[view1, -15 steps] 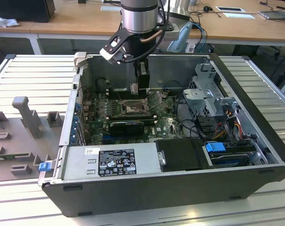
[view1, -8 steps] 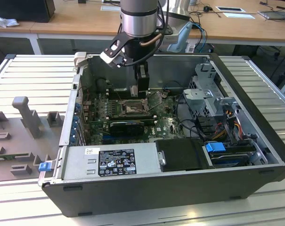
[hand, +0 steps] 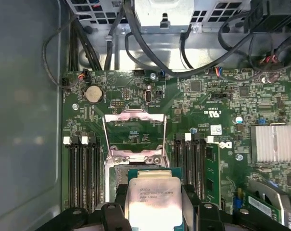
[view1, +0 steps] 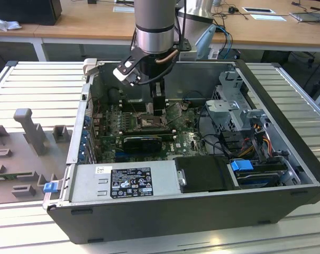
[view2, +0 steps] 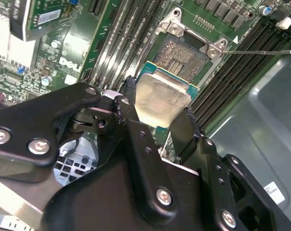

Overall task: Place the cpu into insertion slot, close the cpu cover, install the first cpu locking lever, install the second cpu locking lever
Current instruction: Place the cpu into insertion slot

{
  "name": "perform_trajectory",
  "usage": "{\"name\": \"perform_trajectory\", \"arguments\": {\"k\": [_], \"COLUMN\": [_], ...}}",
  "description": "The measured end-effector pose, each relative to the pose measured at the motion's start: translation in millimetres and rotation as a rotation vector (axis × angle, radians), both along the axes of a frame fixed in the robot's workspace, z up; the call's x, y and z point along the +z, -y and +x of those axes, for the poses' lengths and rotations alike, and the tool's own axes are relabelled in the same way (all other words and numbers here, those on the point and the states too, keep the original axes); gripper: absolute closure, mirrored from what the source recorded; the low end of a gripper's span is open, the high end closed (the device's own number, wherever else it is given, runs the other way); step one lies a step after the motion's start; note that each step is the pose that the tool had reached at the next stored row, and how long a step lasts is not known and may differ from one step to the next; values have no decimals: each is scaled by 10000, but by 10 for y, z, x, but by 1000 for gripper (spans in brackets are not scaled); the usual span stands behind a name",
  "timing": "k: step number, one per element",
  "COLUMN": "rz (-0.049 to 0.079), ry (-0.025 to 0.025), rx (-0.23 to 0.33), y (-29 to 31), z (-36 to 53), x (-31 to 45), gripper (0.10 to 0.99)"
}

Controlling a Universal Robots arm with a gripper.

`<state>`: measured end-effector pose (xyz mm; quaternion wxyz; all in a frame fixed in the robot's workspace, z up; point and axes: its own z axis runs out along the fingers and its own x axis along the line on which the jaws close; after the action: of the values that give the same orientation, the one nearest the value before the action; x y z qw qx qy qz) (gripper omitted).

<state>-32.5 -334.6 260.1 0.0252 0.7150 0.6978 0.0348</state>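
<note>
My gripper point(view2: 158, 109) is shut on the cpu point(view2: 160, 98), a flat silver-topped square chip with a green edge, gripped by two opposite sides. In the first wrist view the cpu point(hand: 154, 195) hangs over the near edge of the insertion slot point(hand: 114, 179). In the second wrist view the insertion slot point(view2: 183, 54) lies uncovered, its dark contact field bare, just beyond the chip. The cpu cover point(hand: 134, 119), a silvery window frame, is swung up and back from the socket. A thin locking lever point(view2: 260, 51) sticks out sideways. In the exterior view the gripper point(view1: 158, 108) is low over the green board.
The open computer case point(view1: 286, 159) walls in the board. Black memory slots point(hand: 85, 173) flank the socket. A black graphics card point(view1: 143, 141), a silver heatsink point(hand: 272, 143), a drive cage point(view1: 235, 108) with cables and the power supply point(view1: 122, 182) surround the work area.
</note>
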Motion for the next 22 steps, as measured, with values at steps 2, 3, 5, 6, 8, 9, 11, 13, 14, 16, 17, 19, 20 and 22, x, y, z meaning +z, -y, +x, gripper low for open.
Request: {"name": "perform_trajectory", "arguments": {"k": [2,3,5,6,8,9,11,13,14,16,17,19,20,22], "rz": [-2,-3,0,0,1,1,2,2,3,3,3,6,8,10], "ry": [-1,-2,0,-1,-1,-1,-1,-1,0,-1,-1,-1,-2,2], "rx": [-2,-2,-2,-2,-2,-1,-2,-2,-5,-2,-2,-2,-2,-1], "y": [-1,-1,-1,-1,-2,-2,-5,-7,-8,-11,-14,-26,-34,-61], "z": [-1,-1,-1,-1,-1,-1,-1,-3,-6,-12,-14,-22,-24,-68], "x": [-33,-38,-47,-52,-73,-84,-120,-150,-172,-223,-242,-274,-282,-330], "gripper": [557,557,557,557,557,557,557,557,557,557,557,557,557,557]}}
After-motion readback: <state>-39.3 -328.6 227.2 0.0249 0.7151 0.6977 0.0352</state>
